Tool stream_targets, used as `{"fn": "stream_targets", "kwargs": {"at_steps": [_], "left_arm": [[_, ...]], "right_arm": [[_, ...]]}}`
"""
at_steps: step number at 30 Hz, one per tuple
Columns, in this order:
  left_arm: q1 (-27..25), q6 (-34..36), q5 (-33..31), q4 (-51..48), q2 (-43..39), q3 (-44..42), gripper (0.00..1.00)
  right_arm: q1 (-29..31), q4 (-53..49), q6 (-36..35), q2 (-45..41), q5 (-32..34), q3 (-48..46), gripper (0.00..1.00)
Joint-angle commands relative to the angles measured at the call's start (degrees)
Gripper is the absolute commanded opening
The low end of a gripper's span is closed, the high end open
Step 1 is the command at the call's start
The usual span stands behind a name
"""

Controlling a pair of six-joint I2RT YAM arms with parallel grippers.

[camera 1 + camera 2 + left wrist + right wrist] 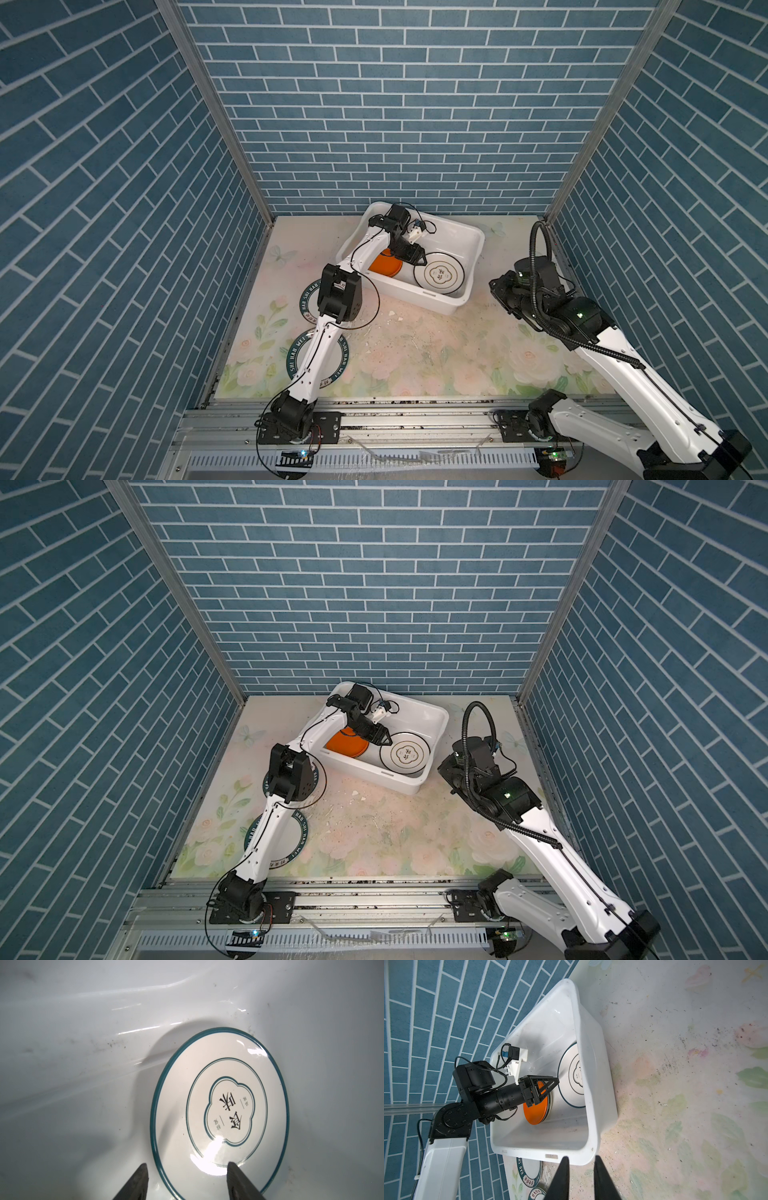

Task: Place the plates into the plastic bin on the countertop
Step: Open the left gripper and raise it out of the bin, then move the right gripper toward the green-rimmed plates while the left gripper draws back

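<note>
In both top views the large white rectangular plastic bin (478,237) sits askew at the back of the cream floral table (436,353), one corner close to the blue brick wall (395,124). The left end effector (420,261) hangs inside it, between a plain round orange plate (384,266) and a round white teal-edged plate (439,275) with a clover-shaped motif, which lies flat near the bin's right end. Two round white plates with dark-green lettered rims lie on the table's left, one (306,297) behind the other (341,359), both partly hidden by the left arm (316,353). The table's middle lies open.

In the left wrist view that end effector's dark fingers (137,1184) stand spread across the teal-edged plate's (226,1109) rim, gripping nothing. Whether either touches it cannot be told. The plate's nearest edge is cut off.

In the right wrist view the right end effector (581,1157) hovers just outside the bin's corner, fingers slightly parted and empty. The bin wall (593,1084) hides part of the teal-edged plate, and the lettered plates (529,1169) are cut off.
</note>
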Motion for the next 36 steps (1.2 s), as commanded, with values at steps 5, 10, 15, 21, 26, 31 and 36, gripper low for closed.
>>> {"fn": "stream_targets", "kwargs": {"at_steps": [5,10,15,21,26,31,36], "left_arm": [[-0.21,2.88,-2.59,-1.3,-0.48,3.91,0.71],[0.17,5.65,-3.94,-1.81,-3.89,4.54,0.76],[1.07,8.69,-7.15,-1.87,-8.59,4.11,0.82],[3.09,13.34,-12.5,-0.11,-14.47,3.75,0.95],[5.37,15.92,-14.1,-1.84,-19.8,3.59,0.98],[8.83,16.13,-15.46,-6.1,-25.79,1.05,0.97],[14.5,14.31,-13.84,-9.54,-32.82,-6.1,0.95]], "right_arm": [[-0.7,1.31,0.1,0.44,-0.74,-0.79,0.22],[-0.86,2.77,-2.5,1.59,-1.36,0.74,0.23],[-0.87,-0.87,-8.54,4.96,-1.94,7.7,0.26],[-0.87,-2.42,-15.68,10.13,-5.12,17.51,0.28],[-0.78,-3.31,-20.33,16.08,-9.99,25.34,0.29],[0.14,-4.22,-24.11,21.44,-13.08,32.13,0.29],[2.83,-4.7,-27.96,27.99,-18.24,38.16,0.3]]}}
